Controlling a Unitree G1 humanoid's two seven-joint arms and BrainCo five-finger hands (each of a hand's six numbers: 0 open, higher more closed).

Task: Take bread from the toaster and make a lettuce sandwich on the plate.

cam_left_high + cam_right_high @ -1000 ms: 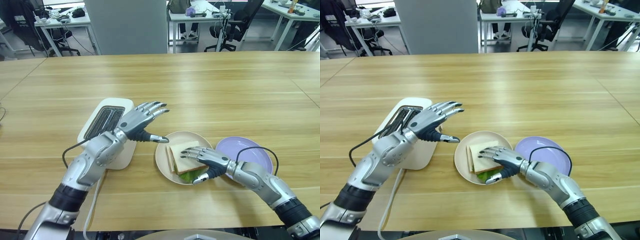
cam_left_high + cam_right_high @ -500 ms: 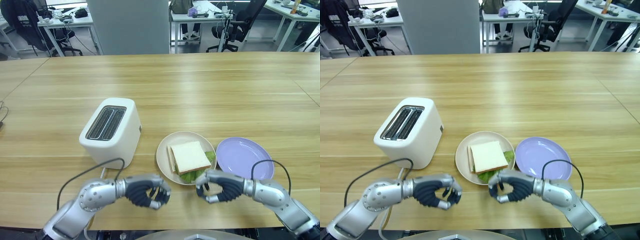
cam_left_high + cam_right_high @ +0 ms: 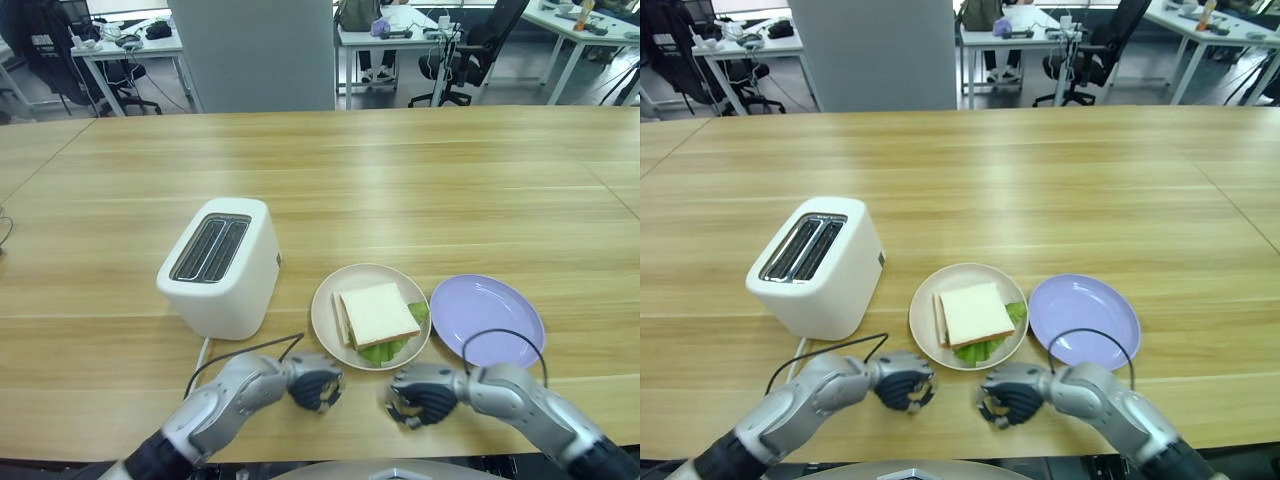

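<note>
left hand (image 3: 315,380) and right hand (image 3: 420,393) curl empty; sandwich (image 3: 376,315), just beyond the fingers (image 3: 322,390), looks soft, light: lift by crusts.

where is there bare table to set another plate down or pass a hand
Bare: the wide table beyond the toaster, sandwich plate and purple plate, and the strip left of the toaster. Crowded: the near edge, where the curled left hand and right hand sit before the sandwich plate; the two plates nearly touch.
</note>
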